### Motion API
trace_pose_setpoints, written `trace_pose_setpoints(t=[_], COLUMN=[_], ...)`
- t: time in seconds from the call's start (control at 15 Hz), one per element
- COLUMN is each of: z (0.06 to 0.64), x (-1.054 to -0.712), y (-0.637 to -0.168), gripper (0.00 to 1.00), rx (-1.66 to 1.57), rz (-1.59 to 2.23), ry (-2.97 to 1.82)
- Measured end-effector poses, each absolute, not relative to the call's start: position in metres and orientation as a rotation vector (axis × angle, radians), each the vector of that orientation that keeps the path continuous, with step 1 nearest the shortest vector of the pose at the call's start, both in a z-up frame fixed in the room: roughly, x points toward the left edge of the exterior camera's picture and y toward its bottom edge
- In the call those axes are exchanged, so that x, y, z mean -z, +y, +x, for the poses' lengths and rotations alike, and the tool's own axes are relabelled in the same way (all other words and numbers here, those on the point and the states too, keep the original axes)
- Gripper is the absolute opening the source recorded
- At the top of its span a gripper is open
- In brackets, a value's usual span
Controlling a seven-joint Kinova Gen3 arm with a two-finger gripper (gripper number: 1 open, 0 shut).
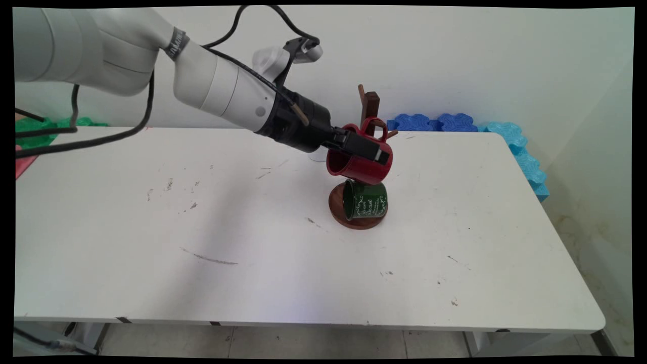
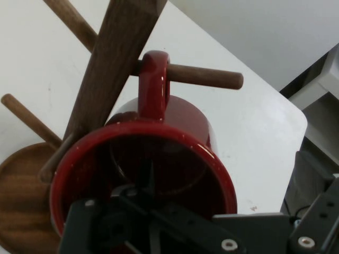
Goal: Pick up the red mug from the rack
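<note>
GRIPPER: gripper (image 1: 365, 148) pinching the rim wall of the red mug (image 1: 360, 164) | MUG: handle threaded over a peg (image 2: 204, 75) of the wooden mug tree (image 1: 371, 108), just ahead (not let go) | BELOW: green mug (image 1: 365, 200) hangs under it, over the round base (image 1: 337, 211) | TABLE: white table (image 1: 252, 227)

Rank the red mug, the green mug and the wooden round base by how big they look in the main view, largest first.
1. Red mug, gripped at its rim by the hand.
2. Wooden round base, though the green mug hides much of it, so this place is unsure.
3. Green mug, hanging just below the red one.
</note>
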State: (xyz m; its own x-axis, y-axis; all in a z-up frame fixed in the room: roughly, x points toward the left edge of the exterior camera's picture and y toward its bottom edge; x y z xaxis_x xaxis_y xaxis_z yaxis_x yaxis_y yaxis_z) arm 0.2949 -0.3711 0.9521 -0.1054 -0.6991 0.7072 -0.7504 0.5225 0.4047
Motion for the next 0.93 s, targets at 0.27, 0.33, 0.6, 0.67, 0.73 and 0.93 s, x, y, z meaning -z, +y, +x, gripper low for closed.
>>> trace_pose_setpoints(t=[0.27,0.33,0.6,0.67,0.73,0.93], z=[0.2940,0.2939,0.2940,0.2941,0.2941,0.2943], x=[-0.9528,-0.9528,-0.9528,-0.9527,-0.9527,-0.9527], y=[-0.3714,-0.3714,-0.3697,-0.3690,-0.3683,-0.3661], gripper=[1.00,1.00,1.00,1.00,1.00,0.00], rx=[-0.063,-0.062,-0.058,-0.057,-0.056,-0.053], rz=[1.214,1.218,1.227,1.228,1.228,1.229], ry=[-1.829,-1.829,-1.834,-1.835,-1.837,-1.841])
